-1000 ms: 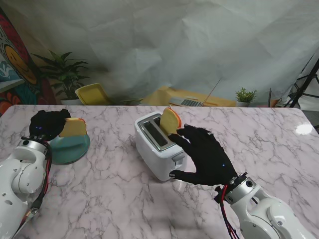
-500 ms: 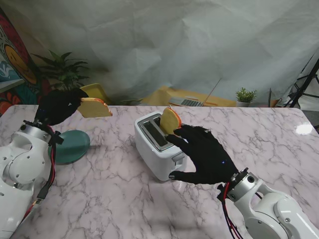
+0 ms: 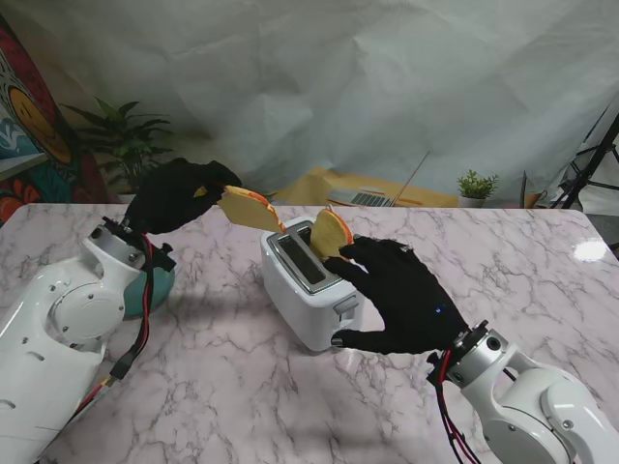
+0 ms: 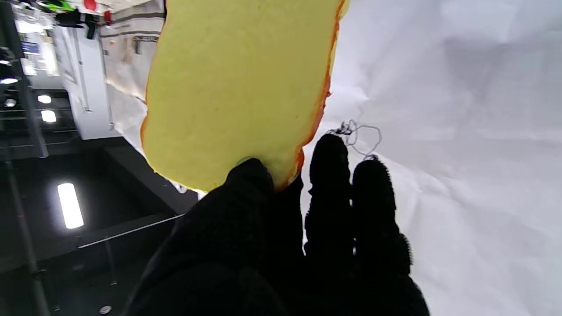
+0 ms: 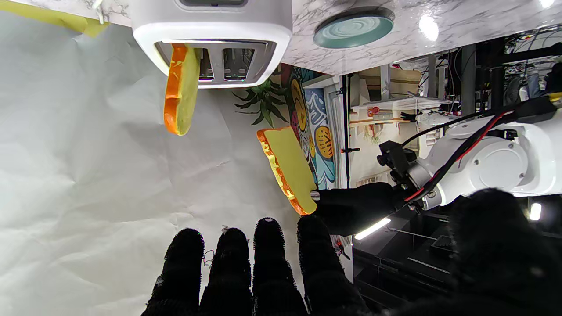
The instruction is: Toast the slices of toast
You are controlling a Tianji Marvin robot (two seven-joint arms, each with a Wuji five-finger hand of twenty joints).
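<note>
- Now our left hand [image 3: 172, 196] grasps a toast slice [image 3: 248, 208] over the toaster [image 3: 308, 280].
- Our right hand [image 3: 398, 295], fingers spread, holds nothing beside the slotted slice [image 3: 333, 233].

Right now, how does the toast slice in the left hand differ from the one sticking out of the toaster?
The held slice is in the air, pinched by the left hand; the toaster slice stands in a slot of the toaster, gripped by no hand. The held slice is on edge, slanting down toward the toaster; the toaster slice stands nearly upright. The held slice is left of the toaster slice. Both are yellow with orange crust. The right hand rests open beside the toaster.
</note>
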